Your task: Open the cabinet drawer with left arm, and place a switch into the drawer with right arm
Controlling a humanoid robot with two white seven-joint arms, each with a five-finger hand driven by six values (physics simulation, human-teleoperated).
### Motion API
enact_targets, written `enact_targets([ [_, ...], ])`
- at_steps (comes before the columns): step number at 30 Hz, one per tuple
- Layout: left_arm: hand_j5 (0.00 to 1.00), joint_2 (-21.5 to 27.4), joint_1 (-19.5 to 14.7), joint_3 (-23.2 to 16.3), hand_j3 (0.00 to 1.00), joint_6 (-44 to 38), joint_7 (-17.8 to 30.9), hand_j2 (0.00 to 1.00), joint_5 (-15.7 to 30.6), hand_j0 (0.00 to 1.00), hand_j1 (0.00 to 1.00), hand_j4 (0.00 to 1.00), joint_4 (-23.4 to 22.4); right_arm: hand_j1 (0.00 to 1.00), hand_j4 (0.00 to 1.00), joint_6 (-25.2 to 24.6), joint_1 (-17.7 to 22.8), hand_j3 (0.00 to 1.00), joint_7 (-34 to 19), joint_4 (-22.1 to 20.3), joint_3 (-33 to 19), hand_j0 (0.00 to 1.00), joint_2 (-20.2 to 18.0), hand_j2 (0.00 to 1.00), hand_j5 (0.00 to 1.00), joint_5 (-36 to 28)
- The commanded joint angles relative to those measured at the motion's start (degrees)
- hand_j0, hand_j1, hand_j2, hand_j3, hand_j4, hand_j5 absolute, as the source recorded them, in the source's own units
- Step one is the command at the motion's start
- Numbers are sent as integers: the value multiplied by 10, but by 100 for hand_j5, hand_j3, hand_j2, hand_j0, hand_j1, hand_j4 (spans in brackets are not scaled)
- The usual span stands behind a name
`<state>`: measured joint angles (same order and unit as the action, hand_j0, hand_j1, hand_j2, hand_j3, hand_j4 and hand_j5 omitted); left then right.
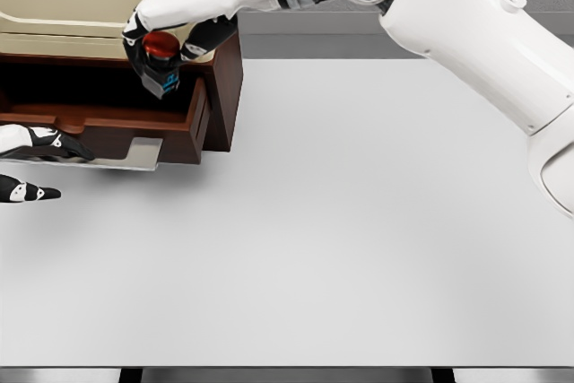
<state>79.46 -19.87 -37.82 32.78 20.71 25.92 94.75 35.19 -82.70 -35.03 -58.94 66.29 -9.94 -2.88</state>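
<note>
Right hand (166,38) grips the switch (160,65) from above, fingers curled around its red domed button, the dark boxy body with a blue patch hanging below, over the open drawer (134,118) near its right wall. Left hand (40,143) rests at the silver handle (126,154) on the drawer front; whether its fingers close on it I cannot tell.

The risk, as I judge it, is release too near the right wall: the switch could catch the rim, tip, and fall onto the counter (359,221). The smooth dome also gives the fingers little purchase, so a slip is possible.

The cabinet (224,78) is glossy dark brown wood, square-edged, under a cream top; the counter is matte, pale grey, flat.
</note>
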Motion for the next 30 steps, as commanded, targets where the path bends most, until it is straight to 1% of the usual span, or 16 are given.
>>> enact_targets([
  [1,74,1,0,-18,74,22,8,74,-45,74,74,74,8,53,53,-2,0,53,0,2,0,53,3,53,53,-4],
  [8,73,3,4,-20,73,22,8,73,-45,73,73,73,13,53,53,-2,-1,53,0,23,0,53,15,53,53,-3],
  [10,73,3,4,-21,73,22,8,73,-45,73,73,73,15,53,53,-2,-1,53,0,22,0,53,15,53,53,-2],
  [11,73,3,4,-23,73,22,8,73,-45,73,73,73,15,54,54,-2,-1,54,0,21,1,54,15,54,54,-1],
  [12,73,3,4,-23,73,22,8,73,-45,73,73,73,16,59,59,-2,-1,59,0,22,4,59,15,59,59,-1],
  [13,73,3,4,-23,73,22,8,73,-45,73,73,73,17,60,60,-2,-1,60,0,20,4,60,15,60,60,1],
  [14,73,4,4,-23,73,22,8,73,-45,73,73,73,17,65,65,-2,-1,65,0,22,4,65,16,65,65,1],
  [15,72,9,4,-21,72,22,8,72,-45,72,72,72,17,66,66,-2,-1,66,0,22,4,66,15,66,66,1],
  [16,69,10,4,-20,69,22,8,69,-44,69,69,69,17,67,67,-2,-1,67,0,22,4,67,16,67,67,1],
  [19,69,16,3,-17,69,22,8,69,-40,69,69,69,16,71,71,-2,-1,71,0,22,3,71,16,71,71,1],
  [21,70,16,1,-17,70,22,-3,70,-41,70,70,70,15,71,71,-2,-1,71,0,22,3,71,19,71,71,1],
  [24,70,15,-1,-16,70,22,-6,70,-41,70,70,70,14,70,70,-2,0,70,0,22,2,70,26,70,70,1],
  [30,70,16,-3,-16,70,22,-8,70,-41,70,70,70,13,71,71,-2,0,71,0,22,2,71,28,71,71,2],
])
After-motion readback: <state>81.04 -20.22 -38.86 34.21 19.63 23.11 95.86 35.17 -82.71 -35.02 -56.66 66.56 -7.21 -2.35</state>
